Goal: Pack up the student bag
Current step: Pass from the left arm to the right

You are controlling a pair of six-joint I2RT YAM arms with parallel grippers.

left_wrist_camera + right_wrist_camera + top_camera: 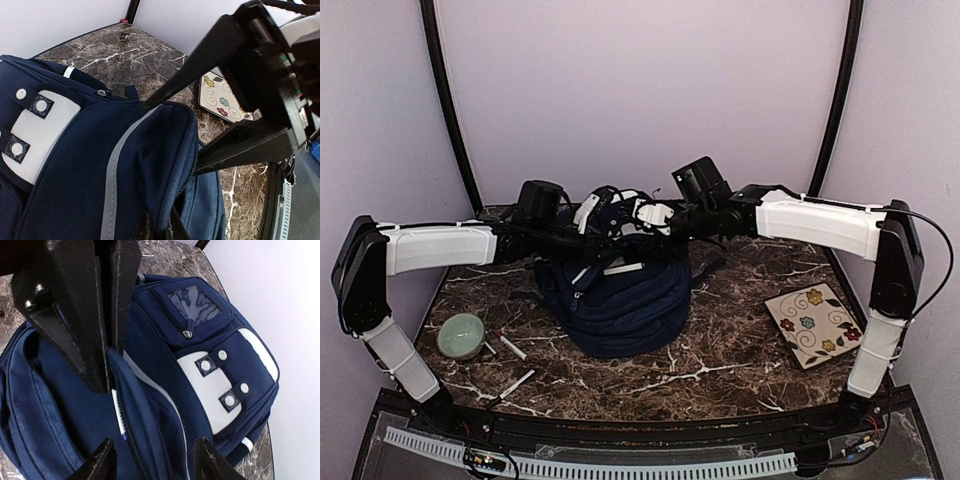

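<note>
Pale green, a small round dish [460,335] is sitting on the brown marble table [720,370], well to the left of your left claw and nearer the arm bases. One white stick [512,348] is lying just right of the dish. A second stick [517,381] is lying nearer the table's front edge. Both are well apart from either claw.

Your left claw [109,369] is reaching in from the left over the top of the student bag [620,305]. Its black fingers are pressing together on the navy fabric at the rim of the bag's open compartment, so you are pinching the bag there. The bag is resting on the marble directly under both claws, between the two arms. Its front pocket and white snap patch [215,380] are to the right of the left claw's tips in the right wrist view. Just below those tips, a slim white piece [116,412] with a dark end is showing inside the opening; you cannot tell what it is.

Your right claw [154,452] is hovering right beside the left one, fingers standing apart with the zipper rim passing between them and gripping nothing.

Well to the right of the right claw, a square flowered tile [813,325] is lying flat on the marble.
</note>
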